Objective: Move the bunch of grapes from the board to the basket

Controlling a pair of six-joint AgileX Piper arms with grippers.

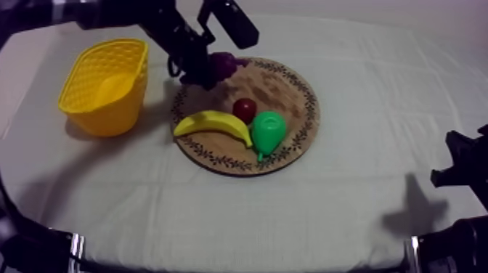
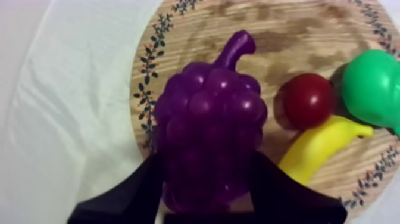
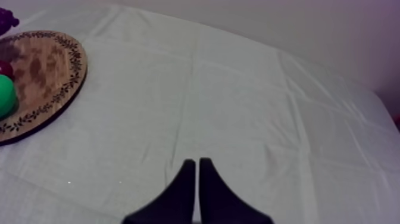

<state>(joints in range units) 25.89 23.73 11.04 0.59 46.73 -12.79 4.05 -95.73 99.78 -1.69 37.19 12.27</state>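
at the rim of the wooden board, our left gripper clamps the glossy purple bunch of grapes; our right gripper lies closed, empty.

Clothed table, wooden board, yellow basket

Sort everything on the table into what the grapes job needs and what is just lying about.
Job: bunch of grapes, left pincer shut on it, wooden board, yellow basket.
Lying about: banana, pear, small red fruit on the board; right pincer, shut, over bare cloth.
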